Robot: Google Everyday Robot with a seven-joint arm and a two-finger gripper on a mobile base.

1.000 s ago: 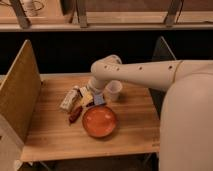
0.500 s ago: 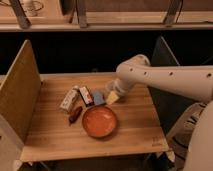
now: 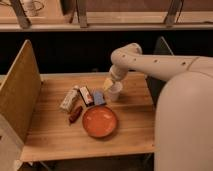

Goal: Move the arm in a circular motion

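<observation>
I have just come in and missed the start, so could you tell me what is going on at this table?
The robot's cream-white arm reaches over the wooden table from the right; its job is only to sweep in a circle. Its gripper, the tan tip, hangs close by the white cup near the table's middle. An orange bowl sits in front of the cup, and snack packets lie to the cup's left in the picture. Nothing looks held.
</observation>
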